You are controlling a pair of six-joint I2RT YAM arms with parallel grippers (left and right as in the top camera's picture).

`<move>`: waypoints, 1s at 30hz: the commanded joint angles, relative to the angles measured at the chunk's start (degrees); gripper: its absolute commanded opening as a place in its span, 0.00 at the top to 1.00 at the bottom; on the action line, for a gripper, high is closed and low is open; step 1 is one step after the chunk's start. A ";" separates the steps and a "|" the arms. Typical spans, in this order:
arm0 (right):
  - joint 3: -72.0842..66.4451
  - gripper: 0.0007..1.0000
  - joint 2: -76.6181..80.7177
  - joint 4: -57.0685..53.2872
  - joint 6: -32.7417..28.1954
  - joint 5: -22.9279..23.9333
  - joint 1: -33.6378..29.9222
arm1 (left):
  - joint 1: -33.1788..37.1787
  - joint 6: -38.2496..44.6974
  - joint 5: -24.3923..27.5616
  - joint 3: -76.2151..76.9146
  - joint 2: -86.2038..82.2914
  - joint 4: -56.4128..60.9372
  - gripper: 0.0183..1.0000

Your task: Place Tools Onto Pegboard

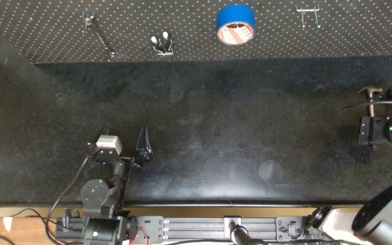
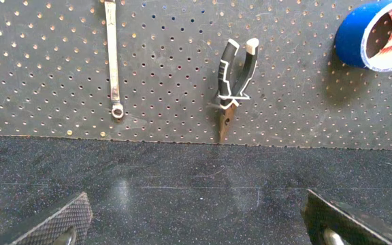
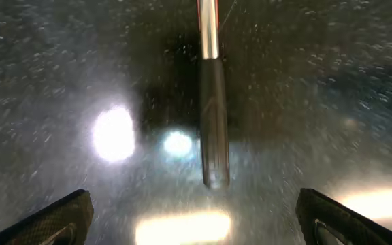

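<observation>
Spread wide and empty at the right gripper (image 3: 196, 228), above the hammer (image 3: 211, 136) at far right; likewise wide and empty at the left gripper (image 2: 196, 221), lower left.

I've got the black speckled table (image 1: 216, 136) up; one hammer (image 1: 371, 92) lies on it, well right of the tape roll (image 1: 235, 25).

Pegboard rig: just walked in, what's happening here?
A wrench, pliers and blue tape already hang on the pegboard, and one hook is free. The right claw is open over the hammer, which lies at the table's right edge. Its handle sits between the fingers, not gripped. The left claw is open and empty, facing the board.
</observation>
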 commanded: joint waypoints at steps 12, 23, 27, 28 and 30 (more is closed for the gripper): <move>0.00 0.02 9.70 8.72 -11.39 -0.28 -0.39 | -0.35 0.70 -0.24 -0.09 -0.44 -0.44 0.00; -0.24 0.92 10.32 9.25 -11.32 -5.33 -0.39 | -0.35 0.70 -0.24 -0.09 -0.44 -0.44 0.00; -0.26 0.92 -13.00 12.50 -0.44 -21.16 3.50 | -0.35 0.72 -0.24 -0.09 -0.44 -0.44 0.00; -0.26 0.93 -20.06 15.15 4.94 -21.14 8.85 | -0.35 0.72 -0.24 -0.09 -0.44 -0.44 0.00; -0.26 0.93 -25.73 19.58 9.33 -21.09 18.60 | -0.35 0.72 -0.24 -0.09 -0.44 -0.44 0.00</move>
